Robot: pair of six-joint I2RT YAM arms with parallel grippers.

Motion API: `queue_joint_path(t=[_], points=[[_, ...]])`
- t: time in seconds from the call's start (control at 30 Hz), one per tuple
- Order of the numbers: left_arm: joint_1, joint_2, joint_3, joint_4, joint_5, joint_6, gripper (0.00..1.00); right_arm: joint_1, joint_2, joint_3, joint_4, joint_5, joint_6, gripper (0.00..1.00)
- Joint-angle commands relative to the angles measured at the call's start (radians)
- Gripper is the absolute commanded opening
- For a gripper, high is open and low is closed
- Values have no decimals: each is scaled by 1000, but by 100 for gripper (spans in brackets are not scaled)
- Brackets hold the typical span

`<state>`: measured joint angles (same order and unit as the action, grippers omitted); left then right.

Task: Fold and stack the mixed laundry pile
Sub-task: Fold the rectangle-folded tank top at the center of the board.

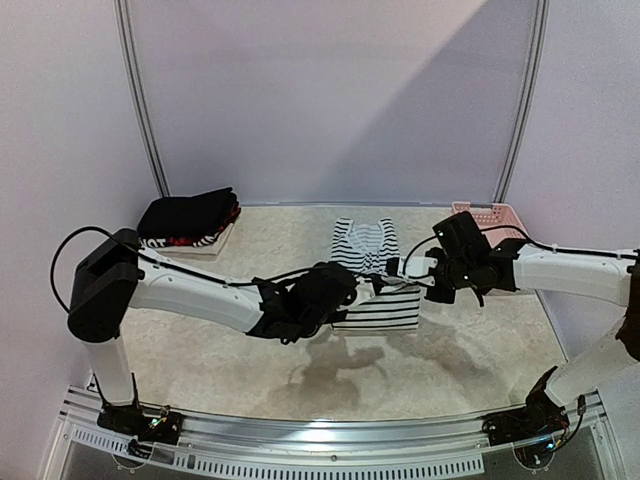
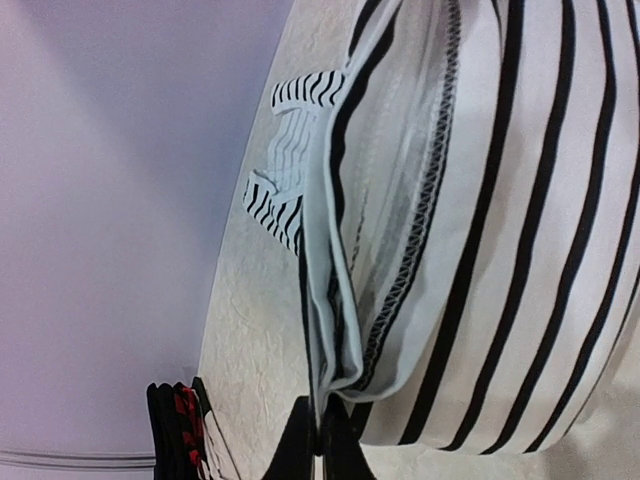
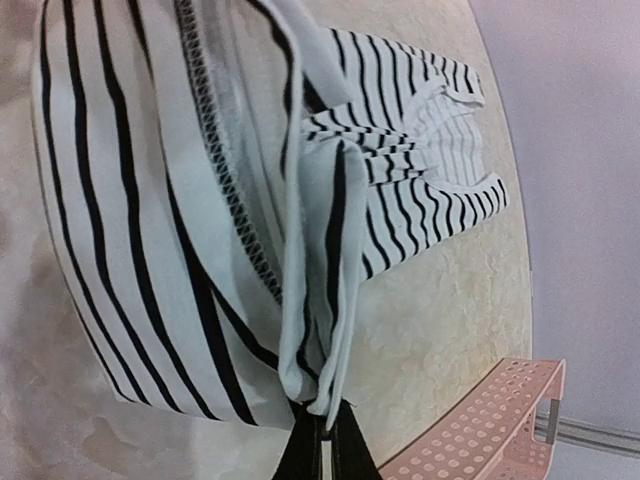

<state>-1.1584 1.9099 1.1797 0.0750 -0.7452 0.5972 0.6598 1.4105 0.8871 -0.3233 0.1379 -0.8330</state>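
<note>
Both arms meet over the middle of the table [image 1: 250, 350]. The left gripper [image 2: 320, 445] is clamped tight on a doubled edge of the striped tank top [image 1: 375, 312], and the right gripper [image 3: 322, 440] pinches the cloth the same way. That end hangs lifted between them (a stitched seam shows inside), while the strap end lies on the table behind. A folded black-and-red stack [image 1: 190, 218] sits back left, and a pink basket [image 1: 488, 214] back right.
</note>
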Motion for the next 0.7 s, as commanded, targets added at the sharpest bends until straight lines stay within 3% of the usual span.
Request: queue_joint_path(t=[0.0, 0.67], points=[[41, 55, 58, 28, 15, -19, 0, -49, 89, 78, 46, -12, 36, 0], [141, 244, 205, 55, 27, 4, 0, -118, 356, 244, 67, -1, 77, 0]])
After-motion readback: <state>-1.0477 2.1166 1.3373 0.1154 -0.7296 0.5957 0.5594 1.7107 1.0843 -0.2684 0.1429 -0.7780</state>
